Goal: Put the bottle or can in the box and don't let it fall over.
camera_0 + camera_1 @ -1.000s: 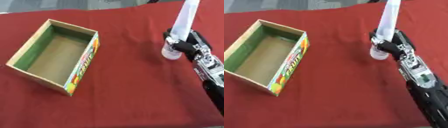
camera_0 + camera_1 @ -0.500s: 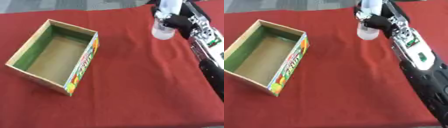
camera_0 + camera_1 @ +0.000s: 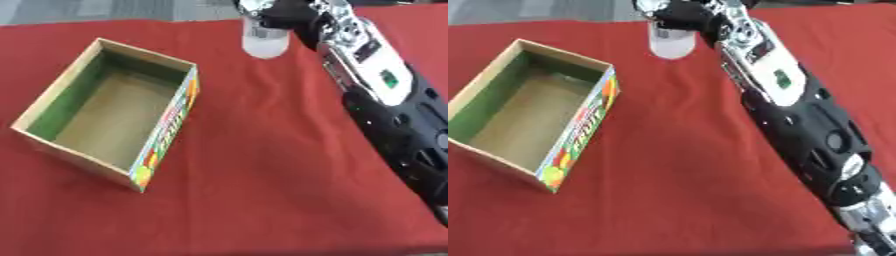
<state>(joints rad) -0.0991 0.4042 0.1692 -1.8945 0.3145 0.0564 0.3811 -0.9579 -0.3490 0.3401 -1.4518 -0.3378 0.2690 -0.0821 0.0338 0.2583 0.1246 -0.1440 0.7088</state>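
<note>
Right hand: your right hand [image 3: 682, 14] is at the top of the view, its fingers curled round the bottle [image 3: 671, 44]; the arm runs down from there to the lower right corner.
Bottle: you hold a pale, see-through bottle by its lower part. Only its rounded lower end shows below your fingers; the top runs out of the picture. It looks lifted off the cloth, though you cannot tell that for sure from these views.
Bottle position: it is above the far part of the red tablecloth [image 3: 262, 165], to the right of the box and beyond its far right corner, apart from it.
Box: the open cardboard box [image 3: 112, 112] sits on the cloth at the left, turned at an angle. You can see green inner walls, a brown floor and a colourful printed strip along its right outer side. Nothing lies in it.
Left hand: your left hand shows in neither view.
Surroundings: a grey floor [image 3: 87, 9] shows past the cloth's far edge.
</note>
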